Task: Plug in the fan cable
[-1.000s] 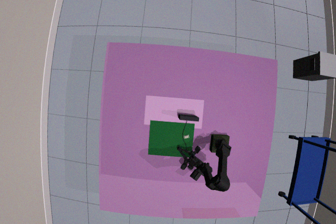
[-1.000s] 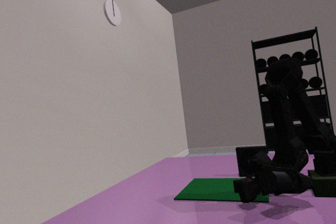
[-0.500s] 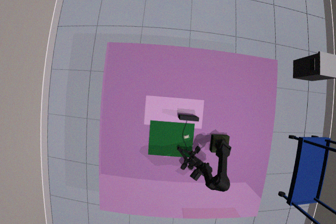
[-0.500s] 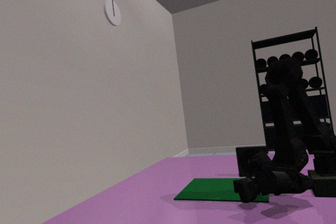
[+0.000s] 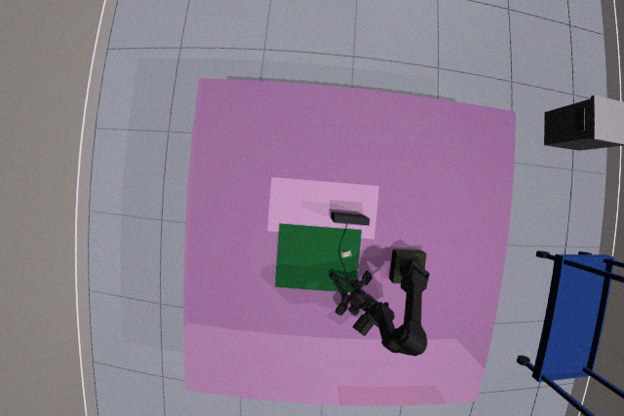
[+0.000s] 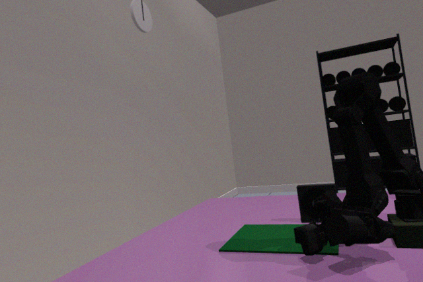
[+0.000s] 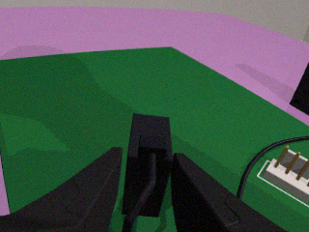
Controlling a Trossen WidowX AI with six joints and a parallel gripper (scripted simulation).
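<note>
The green board lies flat on the purple mat. The white four-pin header stands bare near the board's right edge. The black fan stands behind the board, and its thin cable runs down to the black plug. The plug lies on the board to the left of the header, apart from it. My gripper sits low over the board's front right corner. Its fingers flank the plug, slightly open, with a thin gap showing on the left side.
The arm's base stands on an olive block just right of the board. A paler patch lies under the fan. A blue cart and a black box stand off the mat to the right. A dark shelf stands at the back wall.
</note>
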